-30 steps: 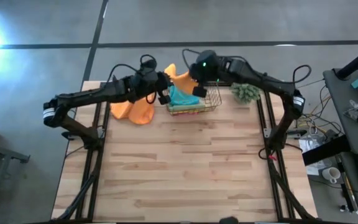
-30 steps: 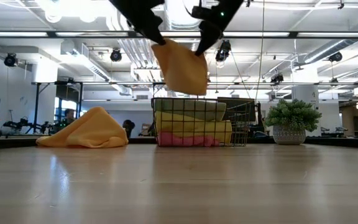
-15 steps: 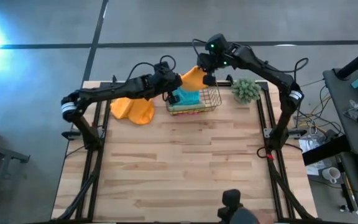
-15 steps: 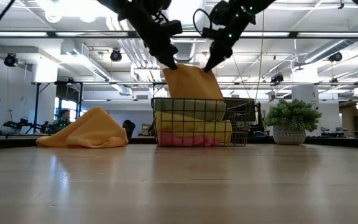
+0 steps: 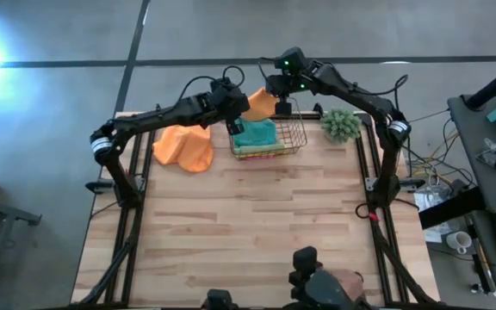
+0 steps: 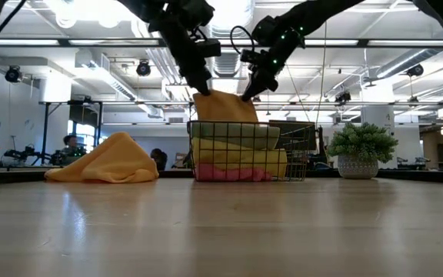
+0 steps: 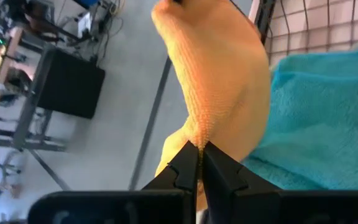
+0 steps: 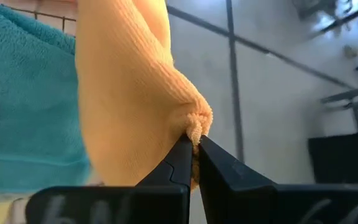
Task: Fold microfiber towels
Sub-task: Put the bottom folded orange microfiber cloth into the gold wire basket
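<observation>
Down at the front, the wooden table (image 5: 248, 224) is bare. Farther back sits a wire basket (image 5: 282, 138) with a teal towel (image 5: 257, 135) on top of a yellow towel (image 6: 237, 163) and a pink towel (image 6: 229, 175). Beside it lies a crumpled orange towel (image 5: 185, 146). On the other side stands a small green plant (image 5: 341, 125). Up over the basket's far edge, the left gripper (image 5: 233, 109) and the right gripper (image 5: 281, 96) each pinch tight a corner of a second orange towel (image 5: 259, 104), which hangs between them, touching the basket.
</observation>
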